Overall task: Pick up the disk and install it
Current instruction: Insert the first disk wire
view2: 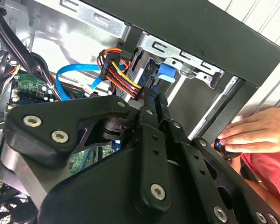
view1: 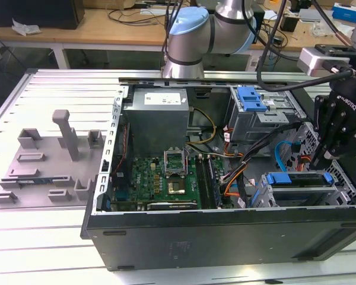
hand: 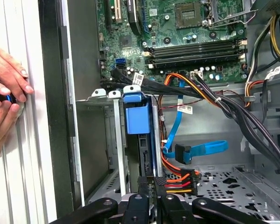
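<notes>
Over the open computer case (view1: 225,237), at the exterior view's right: arm angled down, wrist bent, pincer (view1: 318,159) dipped inside the drive bay end. Fingers (hand: 151,186) nearly together, tips closed on the power cable plug, touching the rear edge of the disk (hand: 139,140). Straight ahead of the pincer in the first wrist view: disk standing on edge in its metal cage (hand: 117,140), blue carrier rail toward the motherboard (hand: 177,32). Just beside the tips: orange, red and yellow power cable bundle (hand: 179,179) and blue data cable (hand: 200,149). Beyond the case wall, well apart from the pincer: person's hands (hand: 4,93) on the counter (view1: 47,231), gripping a small dark object.
</notes>
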### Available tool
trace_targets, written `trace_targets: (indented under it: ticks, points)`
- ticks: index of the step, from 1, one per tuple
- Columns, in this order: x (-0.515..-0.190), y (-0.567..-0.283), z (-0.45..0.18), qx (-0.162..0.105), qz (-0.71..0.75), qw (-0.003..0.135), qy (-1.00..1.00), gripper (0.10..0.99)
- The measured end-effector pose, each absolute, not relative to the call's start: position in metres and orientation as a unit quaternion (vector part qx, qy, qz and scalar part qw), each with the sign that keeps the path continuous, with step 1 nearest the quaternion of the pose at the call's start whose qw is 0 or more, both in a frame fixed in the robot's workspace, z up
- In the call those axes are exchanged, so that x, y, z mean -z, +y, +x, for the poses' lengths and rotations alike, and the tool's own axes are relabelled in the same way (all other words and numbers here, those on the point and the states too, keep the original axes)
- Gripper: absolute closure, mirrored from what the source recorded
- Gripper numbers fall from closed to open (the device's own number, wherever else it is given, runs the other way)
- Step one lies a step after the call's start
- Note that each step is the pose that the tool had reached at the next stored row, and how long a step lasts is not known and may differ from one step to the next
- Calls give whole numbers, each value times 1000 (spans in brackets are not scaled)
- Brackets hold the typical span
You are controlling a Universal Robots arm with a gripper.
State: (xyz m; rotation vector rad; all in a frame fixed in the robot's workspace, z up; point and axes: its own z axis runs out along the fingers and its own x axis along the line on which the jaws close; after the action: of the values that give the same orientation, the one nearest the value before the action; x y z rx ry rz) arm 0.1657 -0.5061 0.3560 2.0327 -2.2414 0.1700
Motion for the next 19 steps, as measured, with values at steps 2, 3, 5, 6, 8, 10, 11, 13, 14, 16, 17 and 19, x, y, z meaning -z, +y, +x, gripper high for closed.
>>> trace_targets:
  ticks: [2,3,5,6,8,10,11,13,14,16,17,19]
  points:
    - [-355,-506,166,-56,670,55,-738,922]
    - [-355,-506,166,-56,670,55,-738,922]
    - [-354,-506,166,-56,670,55,-738,922]
    - [-354,-506,166,-56,670,55,-738,922]
    - [-353,-506,166,-56,670,55,-738,922]
    - [-353,-506,166,-56,670,55,-738,922]
    - [-352,-506,166,-56,671,55,-738,922]
    - [-352,-506,166,-56,671,55,-737,922]
    - [-351,-506,166,-56,671,55,-737,922]
    - [-351,-506,166,-56,673,55,-736,922]
    - [-351,-506,166,-56,673,55,-735,922]
    - [-351,-506,166,-56,674,55,-735,922]
